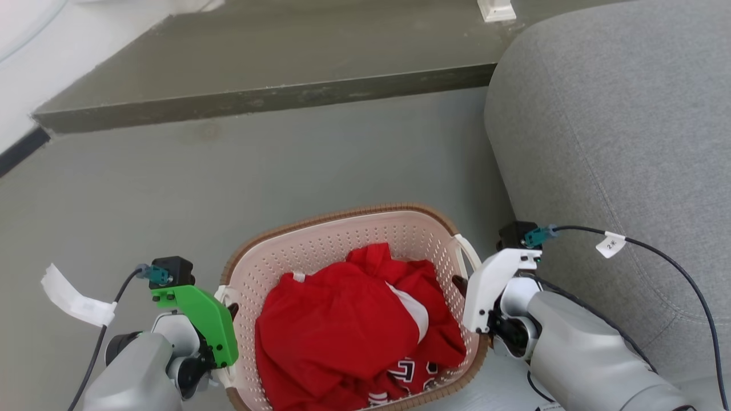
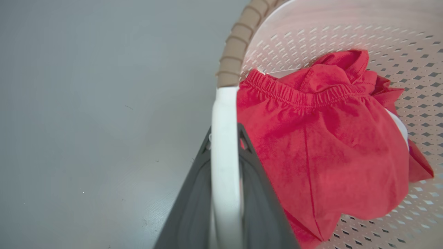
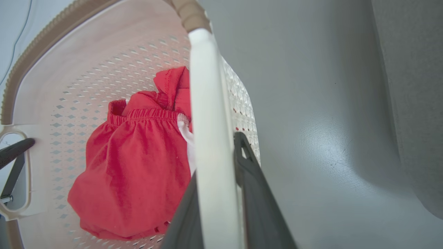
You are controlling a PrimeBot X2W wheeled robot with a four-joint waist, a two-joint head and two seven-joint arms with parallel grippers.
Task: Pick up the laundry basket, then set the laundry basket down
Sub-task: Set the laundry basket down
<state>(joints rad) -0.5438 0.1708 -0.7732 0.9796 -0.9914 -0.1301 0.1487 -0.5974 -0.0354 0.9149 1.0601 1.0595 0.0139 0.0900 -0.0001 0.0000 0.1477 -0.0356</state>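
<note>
The laundry basket (image 1: pixel 342 242) is low in the middle of the head view, cream with perforated walls and a brown rim, and holds red clothes (image 1: pixel 342 325). My left gripper (image 1: pixel 231 309), under a green mount, is shut on the basket's left white loop handle (image 2: pixel 225 103), which runs between the dark fingers (image 2: pixel 193 193). My right gripper (image 1: pixel 460 283), under a white mount, is shut on the right handle (image 3: pixel 204 86). Through the far handle in the right wrist view a left finger (image 3: pixel 14 152) shows. I cannot tell whether the basket touches the floor.
A grey sofa (image 1: pixel 617 114) stands close on the right, beside my right arm. A raised dark step (image 1: pixel 257 97) crosses the back. Open grey floor (image 1: pixel 171 188) lies ahead and to the left. A white tag (image 1: pixel 74 299) hangs on the left arm's cable.
</note>
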